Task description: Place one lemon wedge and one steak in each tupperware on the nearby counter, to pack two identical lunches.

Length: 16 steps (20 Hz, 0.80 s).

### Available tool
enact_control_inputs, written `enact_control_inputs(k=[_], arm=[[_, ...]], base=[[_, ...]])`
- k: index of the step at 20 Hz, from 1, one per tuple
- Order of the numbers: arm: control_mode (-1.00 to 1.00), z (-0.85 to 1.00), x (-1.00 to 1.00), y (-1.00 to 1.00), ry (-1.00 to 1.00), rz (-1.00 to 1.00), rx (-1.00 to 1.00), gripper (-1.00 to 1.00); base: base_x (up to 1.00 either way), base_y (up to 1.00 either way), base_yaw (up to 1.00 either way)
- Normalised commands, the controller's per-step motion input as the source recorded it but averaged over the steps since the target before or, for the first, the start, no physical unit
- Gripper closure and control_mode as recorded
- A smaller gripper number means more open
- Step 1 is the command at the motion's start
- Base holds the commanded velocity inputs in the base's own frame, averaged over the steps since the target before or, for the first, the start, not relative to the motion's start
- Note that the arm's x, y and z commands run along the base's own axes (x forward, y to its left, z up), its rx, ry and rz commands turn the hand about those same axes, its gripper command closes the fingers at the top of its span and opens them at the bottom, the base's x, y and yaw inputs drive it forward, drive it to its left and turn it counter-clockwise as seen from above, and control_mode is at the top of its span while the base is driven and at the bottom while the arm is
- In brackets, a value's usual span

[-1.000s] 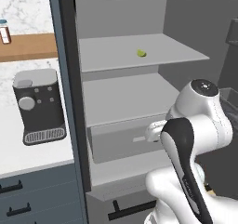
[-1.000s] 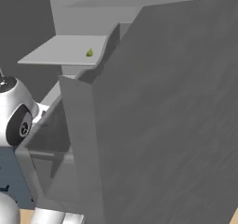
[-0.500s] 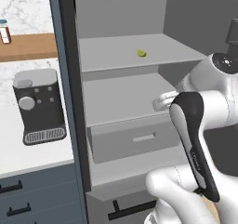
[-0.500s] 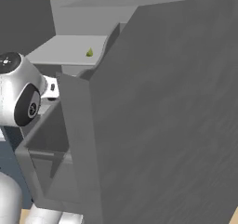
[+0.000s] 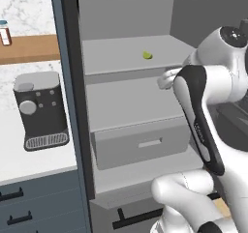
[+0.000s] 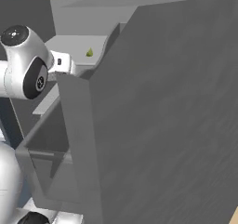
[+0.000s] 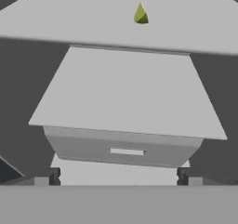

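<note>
A small yellow-green lemon wedge [image 5: 147, 55] [image 6: 89, 53] [image 7: 141, 14] lies alone on the upper grey shelf [image 5: 126, 58] of the open fridge. My gripper [image 7: 118, 177] is open with nothing between its fingers, and it faces into the fridge from in front of the shelves. The white hand [image 5: 167, 77] hangs just below and to the right of the wedge, level with the upper shelf's front edge and apart from the wedge. The white counter [image 5: 19, 167] lies to the left of the fridge. The steak and the tupperware are out of view.
A dark coffee machine [image 5: 41, 111] stands on the counter, under a wooden shelf [image 5: 29, 48] with a small jar [image 5: 5, 34]. A grey drawer [image 5: 140, 145] [image 7: 123, 148] sits below the bare middle shelf [image 7: 125, 93]. The open fridge door [image 6: 162, 116] walls off the right side.
The arm has lifted the hand from the level of the drawer up to the upper shelf. The jaws stayed open, and the wedge has not moved.
</note>
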Motion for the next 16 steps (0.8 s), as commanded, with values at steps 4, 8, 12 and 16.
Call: enact_control_inputs(k=[4, 8, 12, 16], arm=[[-1.0, 0.03, 0.68, -0.06, -0.03, 0.0, 0.0, -1.0], [-1.0, 0.0, 0.83, -0.02, -0.06, 0.0, 0.0, -1.0], [-1.0, 0.0, 0.92, 0.0, -0.09, 0.0, 0.0, -1.0], [-1.0, 0.0, 0.97, 0.0, -0.05, 0.0, 0.0, -1.0]], base=[[0.0, 0.0, 0.0], [0.0, 0.0, 0.0], [0.0, 0.0, 0.0], [0.0, 0.0, 0.0]])
